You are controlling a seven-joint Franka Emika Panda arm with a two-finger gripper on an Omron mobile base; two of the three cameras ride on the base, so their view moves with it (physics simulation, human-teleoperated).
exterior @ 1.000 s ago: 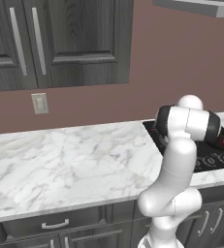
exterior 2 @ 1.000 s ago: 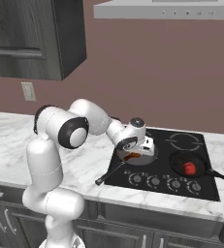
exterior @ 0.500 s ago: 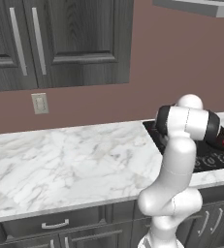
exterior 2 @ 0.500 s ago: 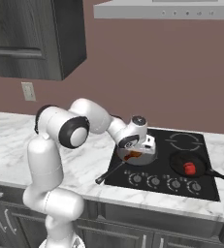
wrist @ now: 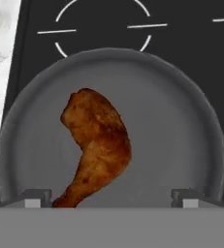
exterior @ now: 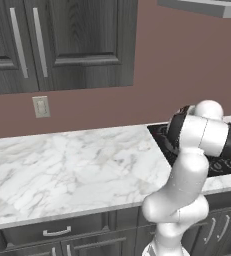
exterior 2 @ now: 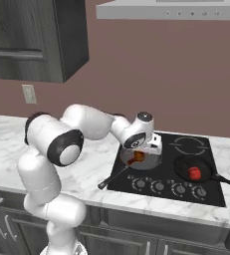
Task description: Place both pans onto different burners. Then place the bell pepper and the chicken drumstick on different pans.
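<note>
Drumstick: chicken drumstick (wrist: 98,145) lies flat inside the grey pan (wrist: 181,145), bulbous end toward the cooktop's back, thin bone end toward the hand; in the right base view it shows as a brown-orange piece (exterior 2: 136,158) under the hand.
Grey pan: wide and shallow, sitting on the front-left part of the cooktop (exterior 2: 161,177); its long thin handle (exterior 2: 114,178) runs off the cooktop's front-left corner over the bench.
Black pan: smaller pan (exterior 2: 198,171) on the front-right part of the cooktop, well apart from the grey pan, handle pointing right.
Pepper: red bell pepper (exterior 2: 194,173) rests inside the black pan.
Burners: a pale ring burner (wrist: 101,22) lies bare on the cooktop just behind the grey pan; another ring (exterior 2: 189,146) shows at the cooktop's back right.
Hand: hand (exterior 2: 142,148) hangs directly above the grey pan, its fingers (wrist: 35,197) spread wide to either side of the drumstick's bone end, gripping nothing.
Bench: white marble bench (exterior 2: 86,172) stretches left of the cooktop.
Knobs: a row of knobs (exterior 2: 157,186) lines the cooktop's front edge.
</note>
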